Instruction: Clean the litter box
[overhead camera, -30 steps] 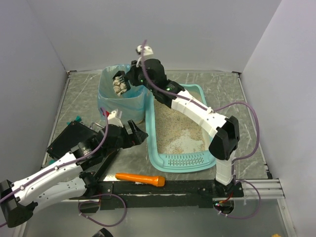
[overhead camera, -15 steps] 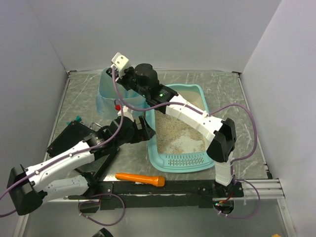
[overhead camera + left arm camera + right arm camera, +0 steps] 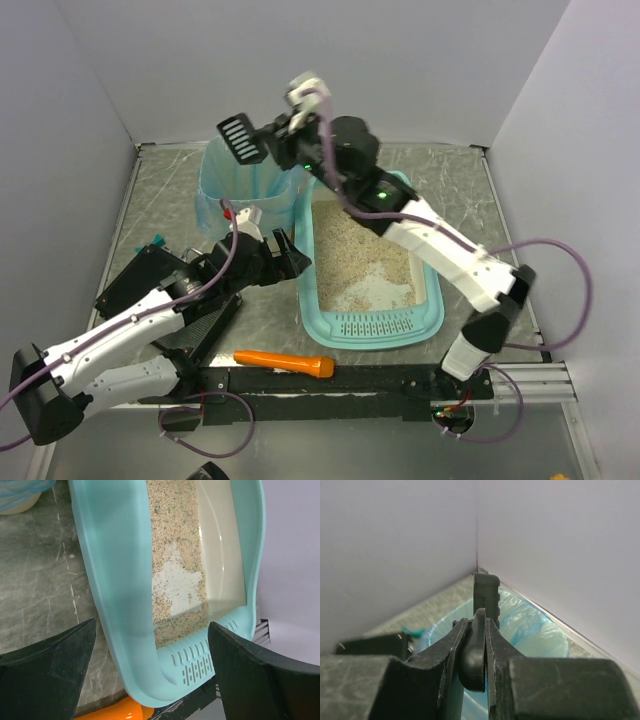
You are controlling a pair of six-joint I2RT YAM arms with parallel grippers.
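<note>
The light teal litter box (image 3: 428,318) lies right of centre, with beige litter and a bare pale patch near its slotted lip (image 3: 380,326). My right gripper (image 3: 283,143) is shut on the handle of a black slotted scoop (image 3: 238,138), held high above the blue-bagged bin (image 3: 232,195); the scoop looks empty. In the right wrist view the fingers (image 3: 451,650) clamp the handle (image 3: 474,652) with the scoop's head (image 3: 486,592) edge-on over the bag (image 3: 532,630). My left gripper (image 3: 292,255) stands open beside the box's left rim (image 3: 117,580), its jaws hovering about midway along it without touching.
A black flat case (image 3: 145,285) lies under the left arm. An orange tool (image 3: 285,362) rests on the black rail at the near edge, and its orange tip (image 3: 112,712) shows in the left wrist view. Grey walls enclose the marbled table (image 3: 170,190).
The right arm has swung up, lifting the scoop from inside the bin to above it; clumps seen earlier are gone. The left gripper has barely moved beside the box's rim.
</note>
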